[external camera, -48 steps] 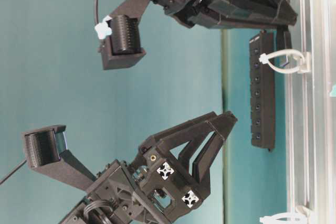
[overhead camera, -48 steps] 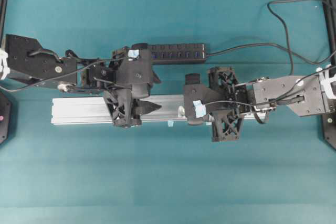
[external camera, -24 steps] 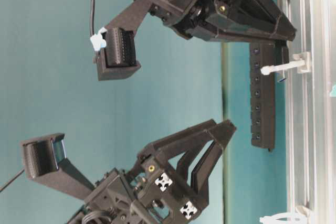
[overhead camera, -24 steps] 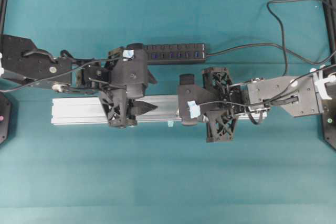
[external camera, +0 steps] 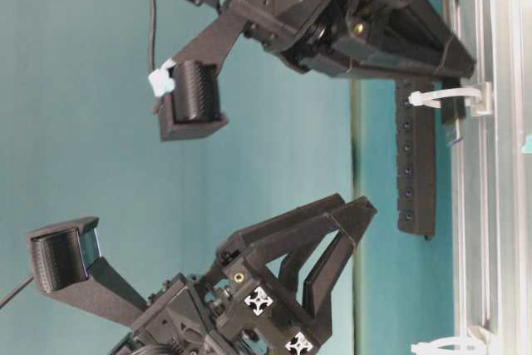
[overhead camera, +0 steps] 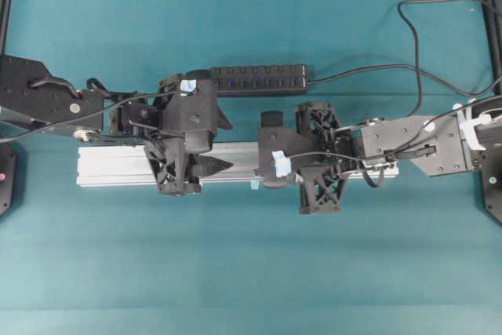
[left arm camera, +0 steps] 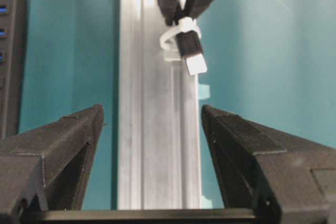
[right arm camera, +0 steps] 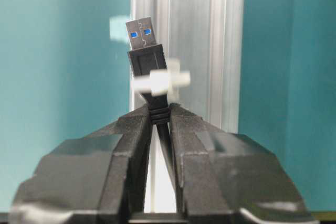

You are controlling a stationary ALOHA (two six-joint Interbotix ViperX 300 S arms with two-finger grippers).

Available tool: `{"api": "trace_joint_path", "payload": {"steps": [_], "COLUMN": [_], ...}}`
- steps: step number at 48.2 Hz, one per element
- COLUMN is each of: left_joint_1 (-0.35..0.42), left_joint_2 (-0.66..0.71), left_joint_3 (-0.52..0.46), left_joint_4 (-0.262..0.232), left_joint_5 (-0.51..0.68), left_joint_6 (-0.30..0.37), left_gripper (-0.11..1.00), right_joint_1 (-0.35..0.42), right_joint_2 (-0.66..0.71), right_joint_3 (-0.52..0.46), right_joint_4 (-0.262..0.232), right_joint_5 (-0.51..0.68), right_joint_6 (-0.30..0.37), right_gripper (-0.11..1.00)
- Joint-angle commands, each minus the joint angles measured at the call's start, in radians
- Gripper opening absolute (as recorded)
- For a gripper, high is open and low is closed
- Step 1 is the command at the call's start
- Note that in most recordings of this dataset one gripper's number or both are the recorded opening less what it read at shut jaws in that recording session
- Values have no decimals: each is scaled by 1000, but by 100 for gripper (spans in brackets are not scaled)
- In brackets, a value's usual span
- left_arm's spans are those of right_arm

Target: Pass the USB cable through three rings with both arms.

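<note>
While your right gripper [right arm camera: 160, 129] clamps the USB cable [right arm camera: 147, 59] through a ring [right arm camera: 157, 82], your left gripper [left arm camera: 152, 124], spread wide, must take the plug.

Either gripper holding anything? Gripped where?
Right gripper pinches the USB cable at the strain relief just behind the plug. Left gripper is open, holding nothing.

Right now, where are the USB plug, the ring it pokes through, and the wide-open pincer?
USB plug [right arm camera: 140, 34], right wrist view, metal tip.
Ring [right arm camera: 157, 81], right wrist view, white band.
Left pincer [left arm camera: 152, 129], left wrist view, gap between fingers.
</note>
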Motion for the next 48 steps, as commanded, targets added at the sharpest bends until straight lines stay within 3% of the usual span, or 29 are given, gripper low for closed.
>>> {"api": "trace_joint_path", "payload": {"steps": [1,9,33,48], "left_joint_1": [-5,-17,-52,-52], "left_joint_2": [-18,-23,32,104], "left_joint_3": [-9,3,-2,-41], "left_joint_4": [2,2,2,2], "left_joint_5": [-5,-5,-75,-110], "left_joint_6": [-2,-3,-98,-104], "left_gripper": [79,79,77,77], "right_joint_1": [-3,-6,-5,-5], "right_joint_2": [-5,-11,-11,-11], "right_joint_3": [-14,-6,-5,-6], "right_joint_4": [3,3,3,3], "right_joint_5": [-25,-34,-37,-38], "right_joint_6": [43,86,91,94], "right_gripper": [-4,-4,-4,-4]}}
